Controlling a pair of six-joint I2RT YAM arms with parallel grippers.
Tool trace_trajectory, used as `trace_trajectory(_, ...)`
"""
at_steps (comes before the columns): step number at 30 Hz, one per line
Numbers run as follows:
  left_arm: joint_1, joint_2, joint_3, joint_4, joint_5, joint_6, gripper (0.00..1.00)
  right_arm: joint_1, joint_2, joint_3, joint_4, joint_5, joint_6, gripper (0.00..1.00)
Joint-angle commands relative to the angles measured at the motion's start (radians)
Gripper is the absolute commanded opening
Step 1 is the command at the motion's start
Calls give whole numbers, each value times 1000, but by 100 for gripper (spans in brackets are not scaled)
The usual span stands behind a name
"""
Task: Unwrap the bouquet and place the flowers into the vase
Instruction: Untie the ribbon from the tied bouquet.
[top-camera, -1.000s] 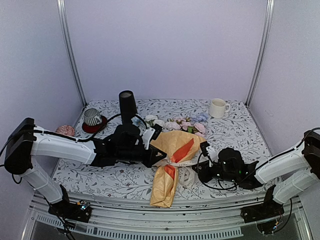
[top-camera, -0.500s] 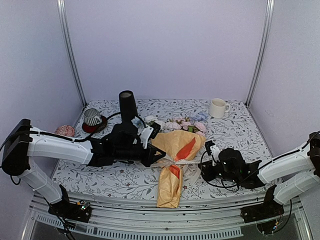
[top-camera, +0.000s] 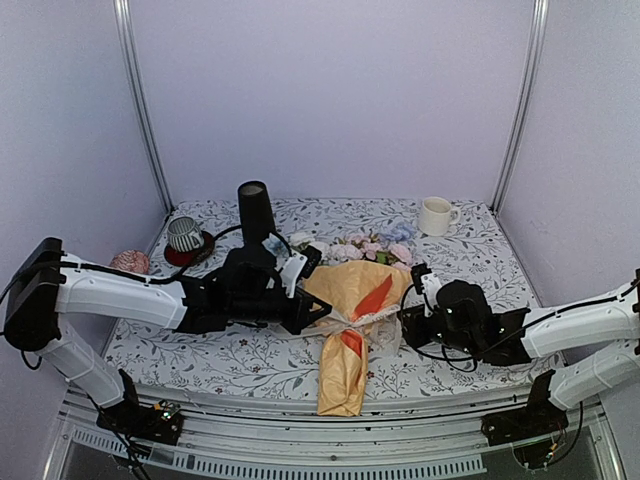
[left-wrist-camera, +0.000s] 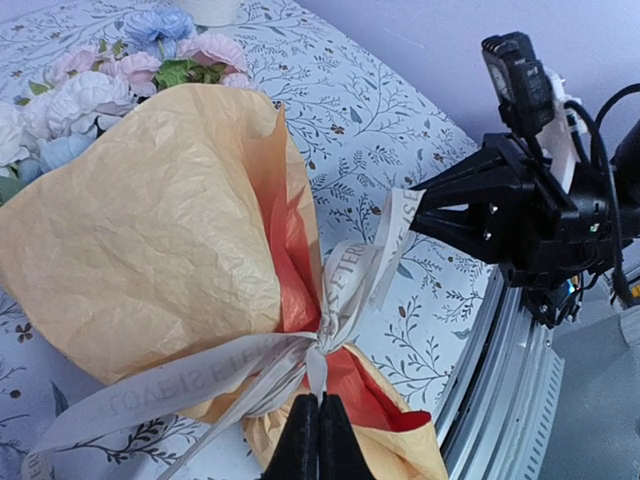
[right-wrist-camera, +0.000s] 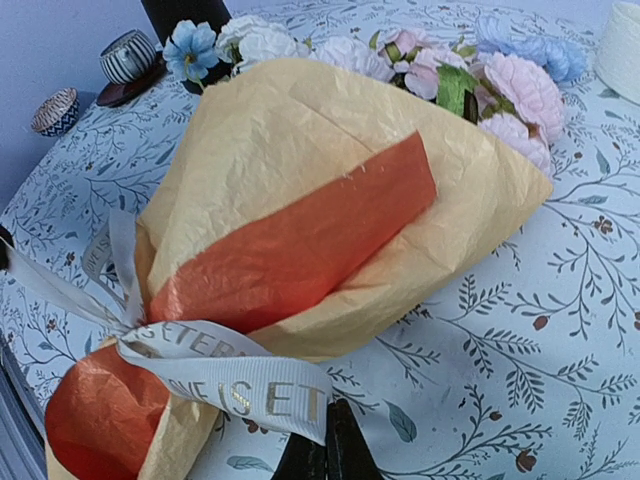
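Where it lies, the bouquet (top-camera: 352, 288) opens rearward.

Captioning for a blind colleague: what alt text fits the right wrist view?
A tan paper bouquet with an orange sheet lies on a floral tablecloth, pastel flowers at its far end. At the bottom, the shut right jaws pinch its cream ribbon.

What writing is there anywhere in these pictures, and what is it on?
"VE IS ET": gold letters on the ribbon tied round the bouquet, right wrist view; folds hide the rest.
"ETER": on a second loop of that ribbon.
"LOVE IS E": upside down on a ribbon tail, left wrist view.
Nothing is readable on the white mug or the vase.
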Motion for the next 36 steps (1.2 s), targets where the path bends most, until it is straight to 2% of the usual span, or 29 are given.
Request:
trace_trajectory(1,-19,13,8,31,-6,11,0,6,-41,29,-51,44,-25,3)
trace_trajectory(7,-32,21,37,13,-7,25,0,6,-7,-6,-44,53,36,3)
trace_trajectory(16,-64,33,170,-102,-57,103,0,6,75,-44,-47,61,171,3)
trace_trajectory(27,-81,6,248,-159,-90,142,0,6,81,-42,-58,84,170,2)
trace_trajectory(36,-81,-34,227,-170,-143,150,0,6,22,-32,-101,115,165,2)
